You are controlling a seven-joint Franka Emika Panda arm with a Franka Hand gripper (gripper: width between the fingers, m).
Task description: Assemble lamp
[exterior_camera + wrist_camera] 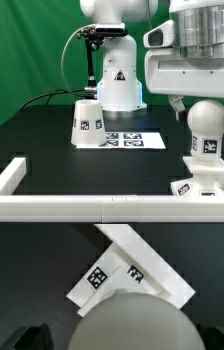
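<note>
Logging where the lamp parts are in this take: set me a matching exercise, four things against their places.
Things:
1 shade
2 bulb
3 marker board
4 base

Places:
A lying flat, mid-scene
B standing at the exterior view's left
C lowest, at the exterior view's right
D just above the base in the exterior view

Pairs: 1-B; 2-D; 3-A; 4-C

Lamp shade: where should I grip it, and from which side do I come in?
Probably the narrow upper end of the shade, from straight above, jaws either side. It stands upright, wide end down on the table, so the taper slims upward.
</note>
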